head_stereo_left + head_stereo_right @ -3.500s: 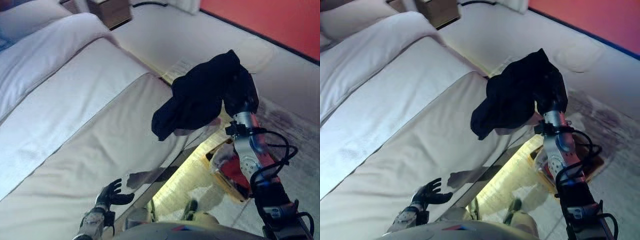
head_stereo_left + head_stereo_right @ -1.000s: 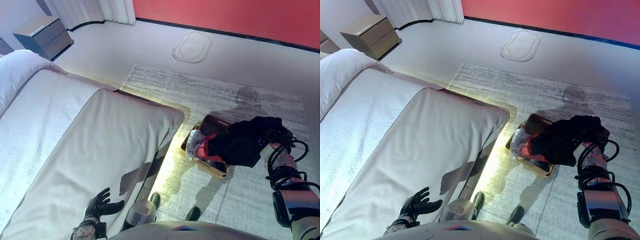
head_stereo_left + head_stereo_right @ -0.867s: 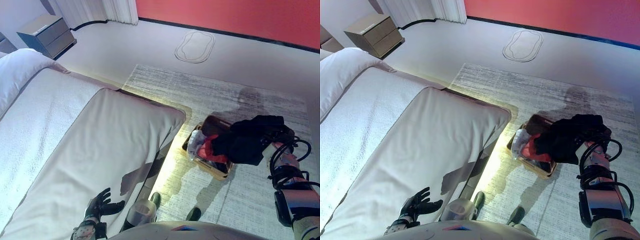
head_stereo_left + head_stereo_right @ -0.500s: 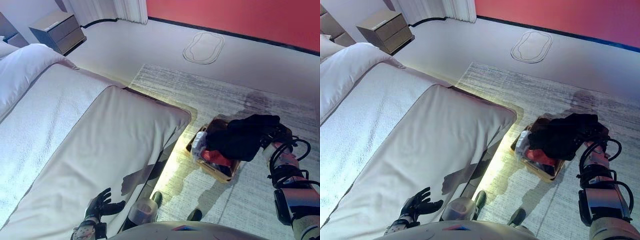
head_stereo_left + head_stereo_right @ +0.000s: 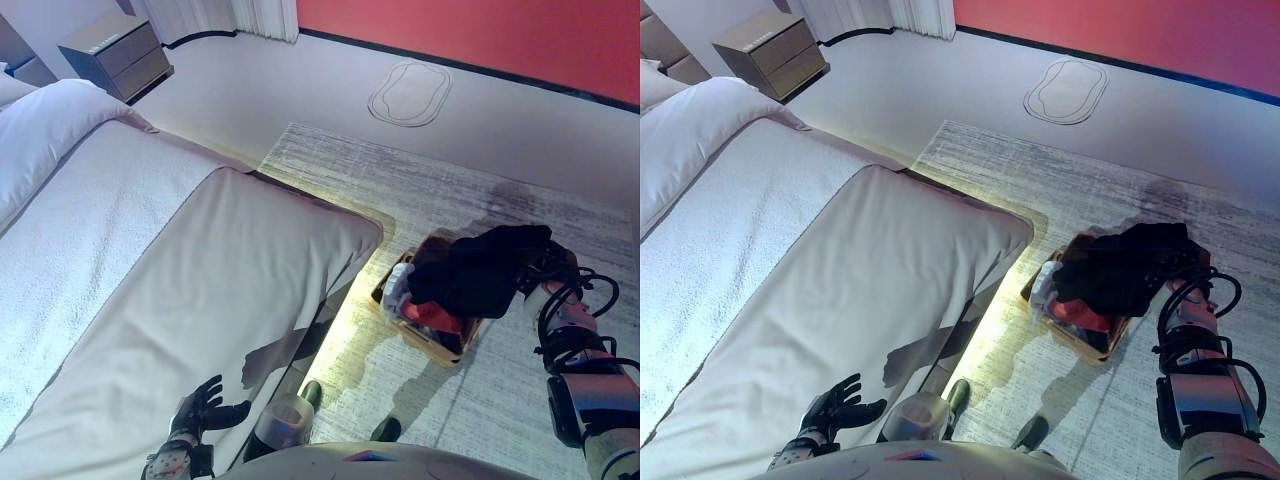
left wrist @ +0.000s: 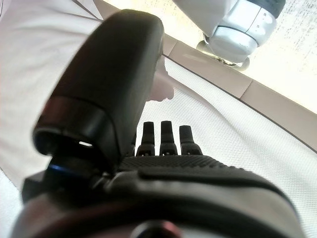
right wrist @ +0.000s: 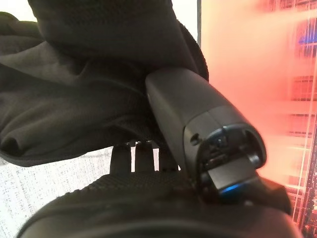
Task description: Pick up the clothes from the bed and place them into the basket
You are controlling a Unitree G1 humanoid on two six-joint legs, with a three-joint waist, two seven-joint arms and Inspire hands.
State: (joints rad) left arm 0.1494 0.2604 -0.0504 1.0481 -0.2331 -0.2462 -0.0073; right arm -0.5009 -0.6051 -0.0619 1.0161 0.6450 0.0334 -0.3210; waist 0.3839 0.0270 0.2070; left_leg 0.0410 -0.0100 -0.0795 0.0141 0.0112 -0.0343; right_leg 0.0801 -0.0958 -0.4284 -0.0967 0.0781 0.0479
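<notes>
One black garment [image 5: 472,270] hangs over the basket [image 5: 432,345] beside the bed [image 5: 200,290], clutched in our right hand [image 7: 148,193]; our left hand [image 5: 205,408] rests spread and empty.

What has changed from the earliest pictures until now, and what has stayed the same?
The right robot hand has carried the black cloth garment away from the bed's edge and now holds it over the tan basket on the rug, not yet released. The camera also turned toward the basket. The left robot hand stays open over the white bed.
</notes>
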